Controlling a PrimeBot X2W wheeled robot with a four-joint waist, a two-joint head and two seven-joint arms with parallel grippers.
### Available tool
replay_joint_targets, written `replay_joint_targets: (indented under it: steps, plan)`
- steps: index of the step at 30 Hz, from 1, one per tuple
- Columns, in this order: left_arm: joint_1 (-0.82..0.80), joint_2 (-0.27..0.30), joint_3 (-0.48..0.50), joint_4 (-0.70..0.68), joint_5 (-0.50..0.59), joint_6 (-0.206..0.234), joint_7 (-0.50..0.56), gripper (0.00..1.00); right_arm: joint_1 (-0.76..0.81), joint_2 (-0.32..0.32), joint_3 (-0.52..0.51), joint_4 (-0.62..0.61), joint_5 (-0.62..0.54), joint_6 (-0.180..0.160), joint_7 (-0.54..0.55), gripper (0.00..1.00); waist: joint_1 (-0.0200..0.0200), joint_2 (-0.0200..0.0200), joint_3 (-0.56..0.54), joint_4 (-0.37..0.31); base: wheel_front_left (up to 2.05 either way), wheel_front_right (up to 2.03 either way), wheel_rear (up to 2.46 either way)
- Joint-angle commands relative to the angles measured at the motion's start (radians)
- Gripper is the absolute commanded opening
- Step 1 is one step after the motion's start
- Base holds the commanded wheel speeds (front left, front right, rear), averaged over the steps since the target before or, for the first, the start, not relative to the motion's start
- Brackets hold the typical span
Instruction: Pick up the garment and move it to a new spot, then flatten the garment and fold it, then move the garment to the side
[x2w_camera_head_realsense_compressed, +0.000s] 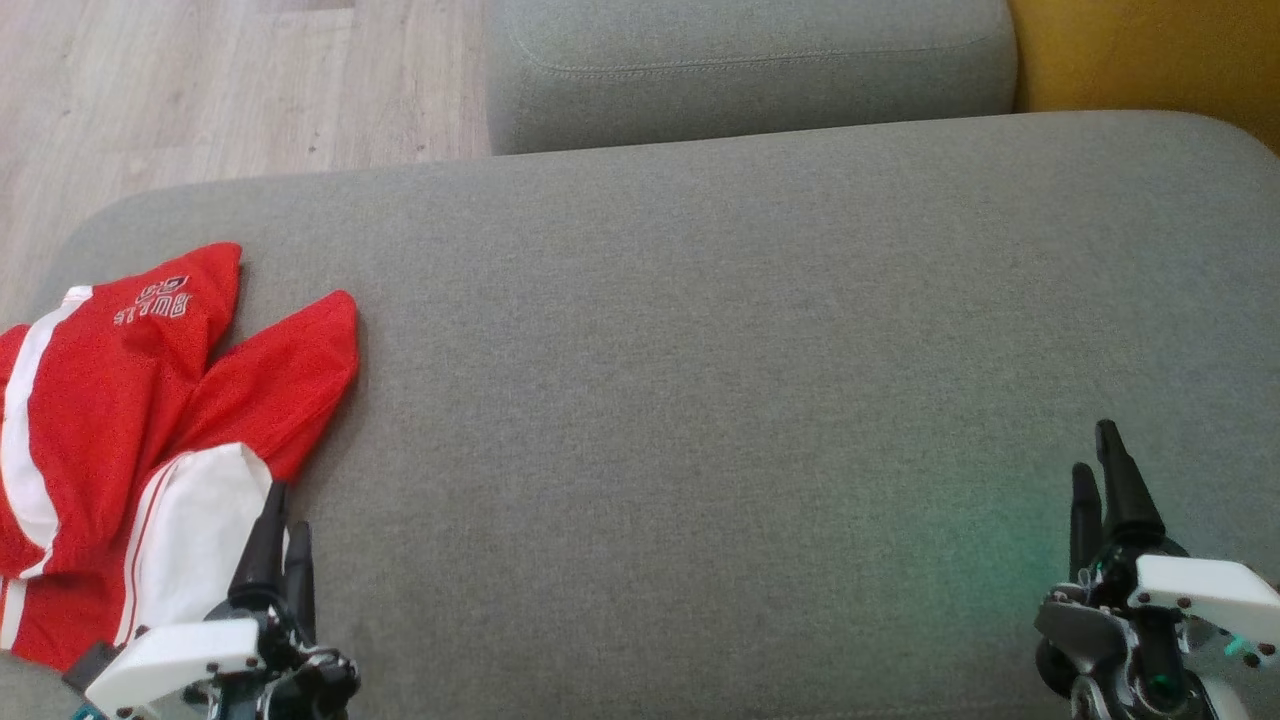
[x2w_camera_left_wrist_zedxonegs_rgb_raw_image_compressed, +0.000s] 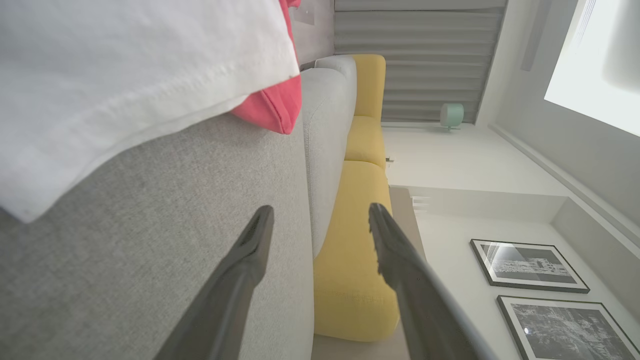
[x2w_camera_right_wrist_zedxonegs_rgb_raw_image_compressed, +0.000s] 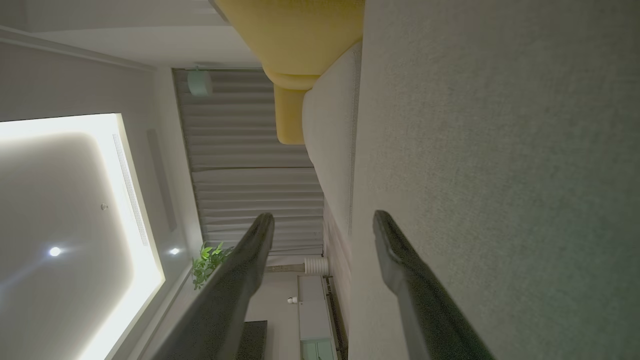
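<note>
The garment (x2w_camera_head_realsense_compressed: 120, 430) is red with white stripes and a white panel, and it lies bunched at the left end of the grey sofa cushion (x2w_camera_head_realsense_compressed: 700, 400). My left gripper (x2w_camera_head_realsense_compressed: 285, 512) hovers at the garment's lower right edge, open, with nothing between its fingers. In the left wrist view the garment's white hem (x2w_camera_left_wrist_zedxonegs_rgb_raw_image_compressed: 125, 80) and a red corner (x2w_camera_left_wrist_zedxonegs_rgb_raw_image_compressed: 272, 107) lie just ahead of the left gripper (x2w_camera_left_wrist_zedxonegs_rgb_raw_image_compressed: 320, 217). My right gripper (x2w_camera_head_realsense_compressed: 1095, 455) stands open at the lower right, above bare cushion. The right wrist view shows the right gripper (x2w_camera_right_wrist_zedxonegs_rgb_raw_image_compressed: 324, 222) open beside the grey cushion (x2w_camera_right_wrist_zedxonegs_rgb_raw_image_compressed: 500, 175).
A second grey cushion (x2w_camera_head_realsense_compressed: 750, 70) sits behind the main one, with a yellow seat (x2w_camera_head_realsense_compressed: 1150, 50) at the back right. Wooden floor (x2w_camera_head_realsense_compressed: 200, 90) lies beyond the sofa's left end. Most of the cushion right of the garment is bare.
</note>
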Motion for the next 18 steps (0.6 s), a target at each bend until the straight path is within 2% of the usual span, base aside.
replay_joint_targets:
  steps: [1,8,18]
  plan:
    - [-0.058,0.011,0.001,-0.044,0.014,-0.005,-0.010,1.00,-0.060,-0.007,0.017,-0.050,-0.010,0.000,-0.012,1.00,0.0000,0.0000,0.000,0.001,0.00,0.00,0.00]
    - [-0.063,0.011,-0.002,-0.064,0.056,-0.005,-0.031,1.00,-0.067,-0.019,0.051,-0.075,-0.035,0.000,-0.035,1.00,0.0000,0.0000,-0.001,0.004,0.00,0.00,0.00]
    - [-0.070,0.012,-0.001,-0.086,0.187,-0.005,-0.057,1.00,-0.080,-0.038,0.101,-0.090,-0.140,0.000,-0.063,1.00,0.0000,0.0000,-0.002,0.004,0.00,0.00,0.00]
